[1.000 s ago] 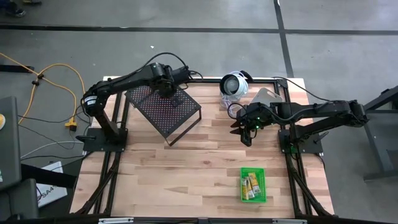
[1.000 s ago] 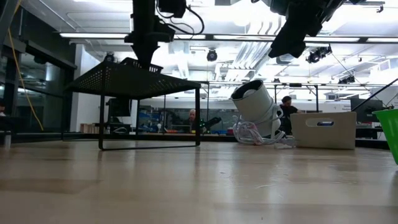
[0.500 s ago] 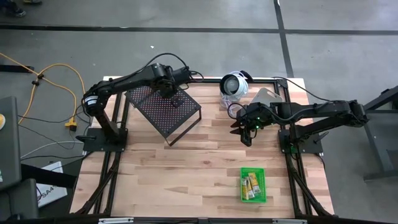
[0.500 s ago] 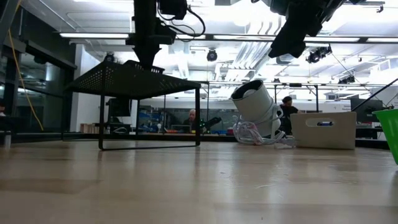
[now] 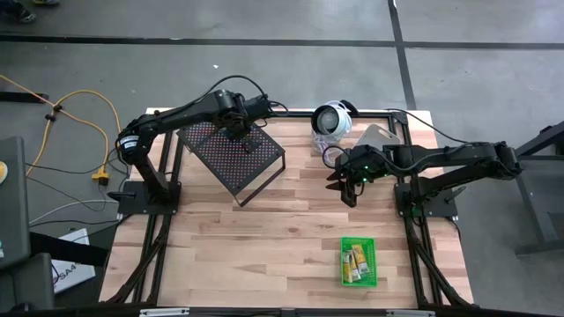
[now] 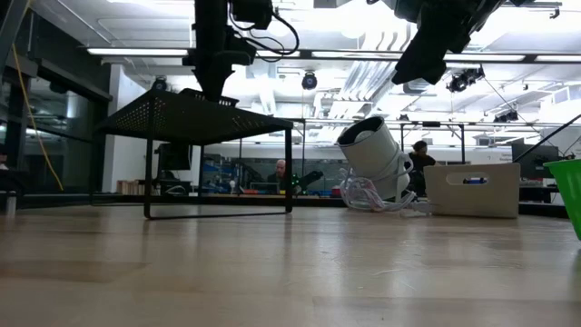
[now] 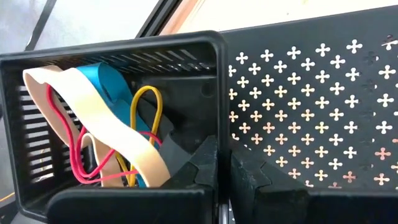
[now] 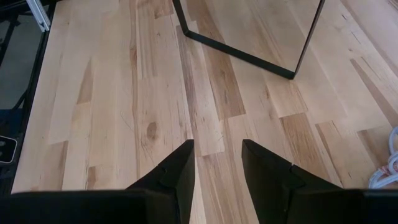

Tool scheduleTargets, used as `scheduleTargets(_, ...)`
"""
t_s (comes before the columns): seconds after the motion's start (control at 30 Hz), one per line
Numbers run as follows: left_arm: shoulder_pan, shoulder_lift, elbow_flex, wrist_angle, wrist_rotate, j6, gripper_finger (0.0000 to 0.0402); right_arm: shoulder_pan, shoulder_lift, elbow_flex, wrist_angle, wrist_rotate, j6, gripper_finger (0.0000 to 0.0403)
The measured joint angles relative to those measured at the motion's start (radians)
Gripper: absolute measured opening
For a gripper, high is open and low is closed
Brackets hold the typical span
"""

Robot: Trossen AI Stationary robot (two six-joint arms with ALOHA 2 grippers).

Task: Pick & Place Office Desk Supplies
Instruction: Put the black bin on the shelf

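The left tool (image 7: 222,177), closed on the wall of the black bin (image 7: 112,53) atop the mesh rack (image 5: 236,154), grips thin stiff plastic, likely light, its elastic loops (image 7: 93,124) loose inside; the right tool (image 8: 216,168) hangs open.

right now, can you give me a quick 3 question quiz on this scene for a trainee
1. True or false: the right tool is open above bare wood of the table.
2. The green bin holds: A) elastic loops, B) yellow pieces, C) nothing.
3. Fill in: the left tool, at the mesh rack, grips the wall of the black ____ that holds elastic loops.

Key: 1 true; 2 B; 3 bin.
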Motion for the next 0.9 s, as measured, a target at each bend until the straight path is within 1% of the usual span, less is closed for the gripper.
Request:
scheduleTargets(0.17, 0.000, 0.000, 0.000, 0.000, 0.001, 0.004, 0.0031, 0.000, 0.000, 0.000, 0.000, 0.000, 0.000, 0.0120)
scheduleTargets(0.43, 0.000, 0.000, 0.000, 0.000, 0.001, 0.006, 0.0077, 0.000, 0.000, 0.000, 0.000, 0.000, 0.000, 0.0120)
scheduleTargets(0.9, -0.008, -0.014, 0.001, -0.001, 0.004, 0.007, 0.0081, 0.000, 0.000, 0.000, 0.000, 0.000, 0.000, 0.0120)
